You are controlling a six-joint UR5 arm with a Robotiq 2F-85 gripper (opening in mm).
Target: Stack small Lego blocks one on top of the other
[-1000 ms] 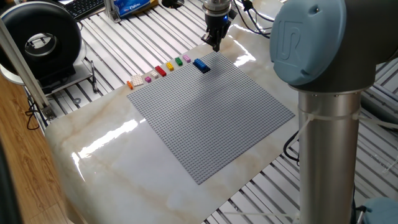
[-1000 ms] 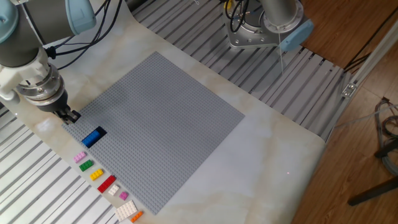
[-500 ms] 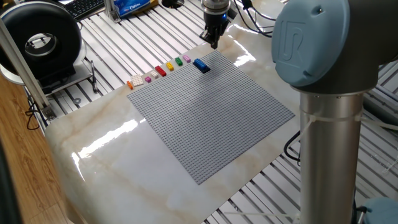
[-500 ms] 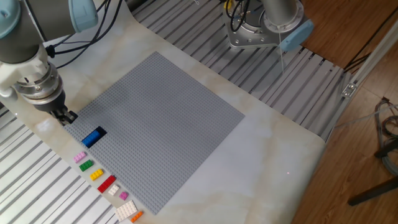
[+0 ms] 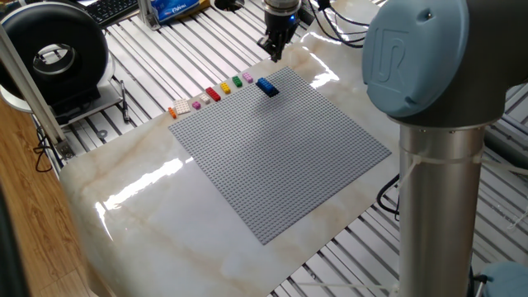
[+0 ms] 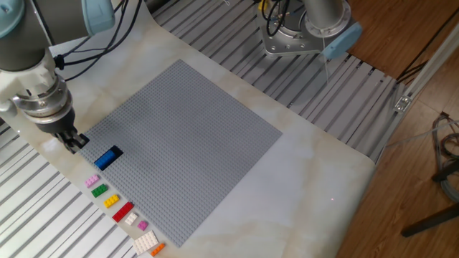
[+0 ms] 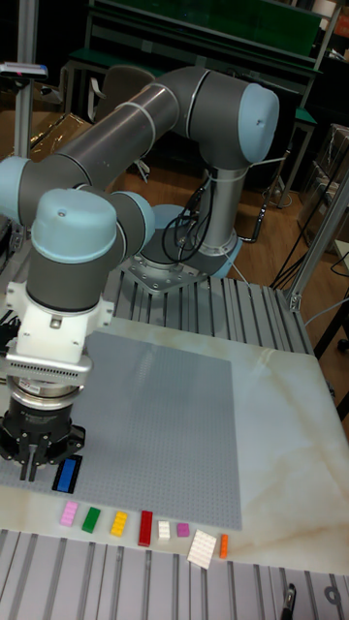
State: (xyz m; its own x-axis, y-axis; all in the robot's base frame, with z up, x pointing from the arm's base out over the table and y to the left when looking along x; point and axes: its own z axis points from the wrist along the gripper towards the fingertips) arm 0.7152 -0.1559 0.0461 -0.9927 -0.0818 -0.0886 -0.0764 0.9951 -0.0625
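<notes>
A blue brick [image 5: 266, 87] [image 6: 108, 158] [image 7: 67, 474] stands on the grey baseplate [image 5: 280, 148] near its edge, and it looks dark at the bottom. Beside that edge, a row of small bricks lies on the marble: pink [image 6: 92, 180], green [image 6: 99, 190], yellow [image 6: 111, 201], red [image 6: 122, 211], then another pink [image 6: 142, 225] and orange [image 6: 157, 249]. My gripper [image 5: 275, 53] [image 6: 75, 142] [image 7: 36, 467] hangs just past the plate's edge, a short way from the blue brick. Its fingers are slightly apart and I see nothing between them.
Two white bricks [image 6: 131, 219] [image 6: 145, 241] lie in the same row. The marble slab [image 5: 124, 198] rests on a slatted metal table. The arm's base [image 6: 308, 32] stands at the far side. A black reel [image 5: 54, 54] and a keyboard [image 5: 111, 8] sit off the slab.
The gripper has drifted a little outward from the plate's edge, away from the blue brick. No brick has moved.
</notes>
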